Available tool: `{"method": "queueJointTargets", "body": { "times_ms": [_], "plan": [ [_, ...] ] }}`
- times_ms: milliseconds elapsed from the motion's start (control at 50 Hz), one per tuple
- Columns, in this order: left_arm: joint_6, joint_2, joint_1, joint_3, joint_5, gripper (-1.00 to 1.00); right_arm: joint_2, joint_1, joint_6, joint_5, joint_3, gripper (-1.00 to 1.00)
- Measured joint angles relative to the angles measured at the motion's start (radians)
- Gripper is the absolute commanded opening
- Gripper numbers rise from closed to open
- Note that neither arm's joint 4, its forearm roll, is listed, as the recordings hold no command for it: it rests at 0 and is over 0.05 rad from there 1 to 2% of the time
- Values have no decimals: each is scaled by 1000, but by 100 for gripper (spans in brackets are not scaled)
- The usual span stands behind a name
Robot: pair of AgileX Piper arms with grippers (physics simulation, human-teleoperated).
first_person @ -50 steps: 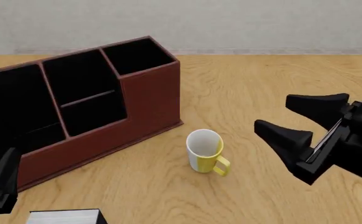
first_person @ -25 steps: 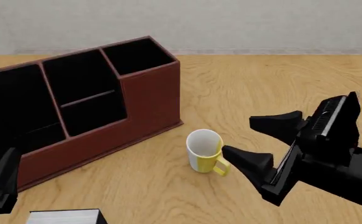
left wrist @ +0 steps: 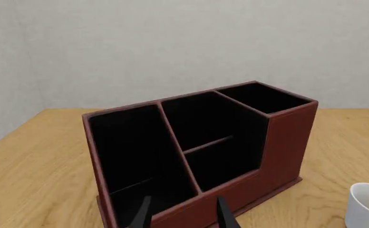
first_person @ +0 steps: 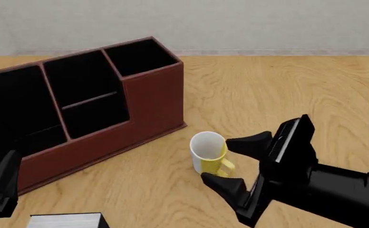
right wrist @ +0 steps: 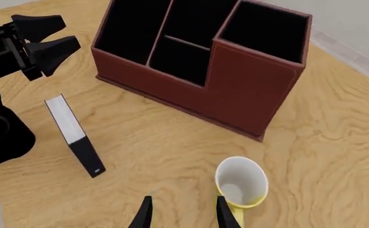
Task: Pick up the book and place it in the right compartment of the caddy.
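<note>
The black book (right wrist: 75,137) with white page edges stands on edge on the table; the front view shows only its top (first_person: 66,221) at the bottom edge. The red-brown caddy (first_person: 150,102) stands at the back left, its narrow right compartment (first_person: 140,57) empty and dark. My left gripper (first_person: 0,183) is open and hovers low left of the book, by the caddy's front left corner. My right gripper (first_person: 215,158) is open beside the mug, well to the right of the book, with nothing in it. Its fingertips (right wrist: 145,213) show in the right wrist view.
A white and yellow mug (first_person: 208,153) stands upright just right of the caddy's front corner, with its handle towards my right gripper. The left wrist view faces the caddy (left wrist: 279,142), with the mug (left wrist: 365,206) at its edge. Bare wooden table (first_person: 298,85) stretches to the right.
My right gripper has swung left and down from the right side of the table to just beside the mug. The left gripper, book, caddy and mug have not moved.
</note>
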Motion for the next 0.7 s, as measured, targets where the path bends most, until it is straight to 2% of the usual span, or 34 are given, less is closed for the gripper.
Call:
{"method": "queueJointTargets", "body": {
  "times_ms": [260, 700],
  "plan": [
    [0, 0, 0, 0, 0, 100, 86, 44, -27, -50, -10, 100],
    [0, 0, 0, 0, 0, 100, 227, 124, -14, -104, -57, 100]
  ]
}}
